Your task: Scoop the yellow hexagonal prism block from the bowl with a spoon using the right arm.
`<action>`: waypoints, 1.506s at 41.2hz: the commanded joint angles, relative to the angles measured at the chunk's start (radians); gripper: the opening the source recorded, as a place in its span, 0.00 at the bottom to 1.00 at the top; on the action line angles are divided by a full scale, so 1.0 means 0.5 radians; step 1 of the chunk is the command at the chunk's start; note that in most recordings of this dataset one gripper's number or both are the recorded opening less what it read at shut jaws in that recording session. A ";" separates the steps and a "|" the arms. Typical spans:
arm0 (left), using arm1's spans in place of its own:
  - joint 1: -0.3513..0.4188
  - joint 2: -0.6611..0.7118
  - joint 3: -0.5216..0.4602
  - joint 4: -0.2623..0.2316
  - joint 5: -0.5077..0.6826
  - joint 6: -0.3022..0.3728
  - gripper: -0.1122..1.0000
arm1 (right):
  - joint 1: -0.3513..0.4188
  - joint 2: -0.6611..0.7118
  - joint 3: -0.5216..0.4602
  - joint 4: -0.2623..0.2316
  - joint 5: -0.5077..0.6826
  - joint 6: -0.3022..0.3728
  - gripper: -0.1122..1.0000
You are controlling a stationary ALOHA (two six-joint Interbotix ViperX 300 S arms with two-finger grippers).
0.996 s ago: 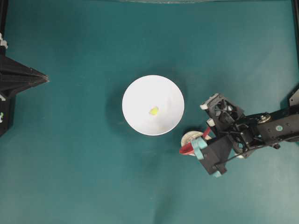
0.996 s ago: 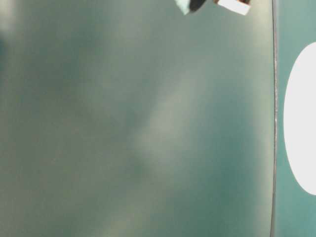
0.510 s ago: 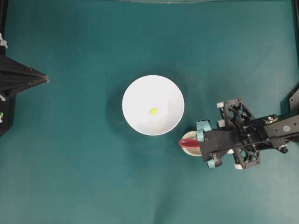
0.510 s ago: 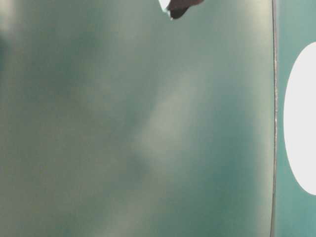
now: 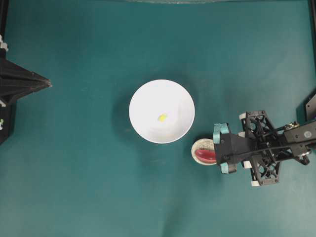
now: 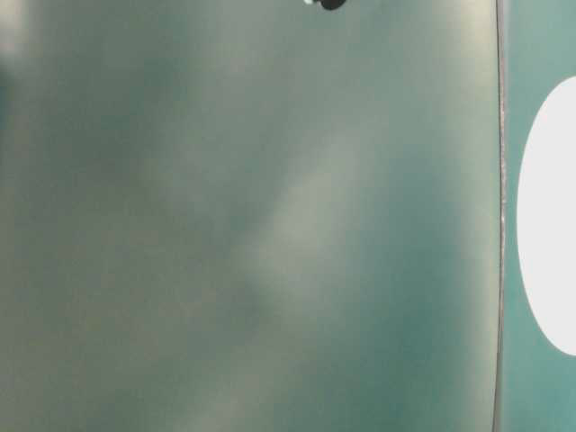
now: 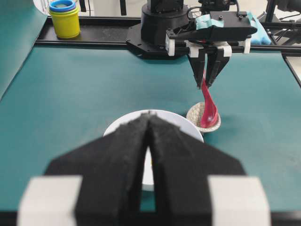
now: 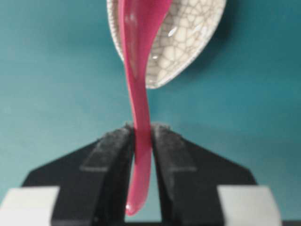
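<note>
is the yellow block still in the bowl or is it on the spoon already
In the bowl. The yellow block lies on the white bowl's floor, while the spoon, pinched in the right gripper, has its scoop over the spoon rest.

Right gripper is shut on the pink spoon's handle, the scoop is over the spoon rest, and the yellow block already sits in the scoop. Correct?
Not quite. The overhead view shows the yellow block in the white bowl, not in the spoon. The rest holds.

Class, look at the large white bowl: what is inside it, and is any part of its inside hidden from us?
Inside the bowl lies only the yellow hexagonal prism block, near the middle. From overhead nothing covers the inside. In the left wrist view, the shut left gripper hides most of the bowl, including the block.
</note>
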 commanded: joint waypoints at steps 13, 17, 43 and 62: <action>0.003 0.009 -0.064 0.006 -0.012 0.000 0.13 | 0.006 -0.052 -0.018 0.021 0.083 0.138 0.32; 0.003 0.009 -0.064 0.006 -0.012 -0.003 0.13 | 0.006 -0.052 -0.018 0.018 0.089 0.190 0.34; 0.003 0.006 -0.064 0.006 -0.018 -0.012 0.13 | 0.006 -0.172 0.067 0.015 -0.080 0.221 0.65; 0.003 0.003 -0.067 0.006 -0.037 -0.028 0.13 | -0.015 -0.337 0.319 -0.202 -1.193 0.295 0.65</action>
